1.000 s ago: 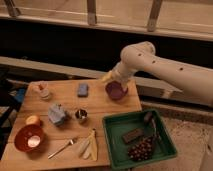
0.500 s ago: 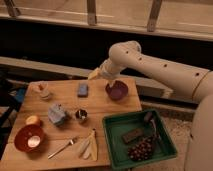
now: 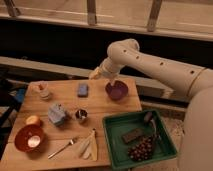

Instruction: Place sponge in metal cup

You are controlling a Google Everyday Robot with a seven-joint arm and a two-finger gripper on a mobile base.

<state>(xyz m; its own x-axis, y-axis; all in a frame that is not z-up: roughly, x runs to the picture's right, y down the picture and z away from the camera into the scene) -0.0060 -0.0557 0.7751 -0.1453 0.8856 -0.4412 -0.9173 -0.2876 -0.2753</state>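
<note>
Blue sponge [image 3: 83, 89] lay flat on the wooden table [image 3: 100, 106], in the back half, untouched, nothing on it

Camera view, the only one: gripper [image 3: 95, 74] hung over the table's back edge, clear of the surface, not in contact with anything; open, how far could not tell. One arm only, so no choice of side

Key relation: sponge sat just in front of the gripper and slightly to image-left, near but apart. Its long axis seemed to run front-to-back, roughly across the arm's reach, though the shape was too soft to be sure. Judged next move: a short drop forward and down onto the sponge

Metal cup [image 3: 81, 115] stood upright nearer the camera, almost straight in front of the sponge, bare wood between them. So the carry would likely be a short pull toward the front edge

Possible snags: purple bowl [image 3: 116, 91] just image-right of the sponge, under the forearm; grey-blue object [image 3: 57, 114] just image-left of the cup. Green tray [image 3: 107, 142] sat well off to the front right, out of the path
</note>
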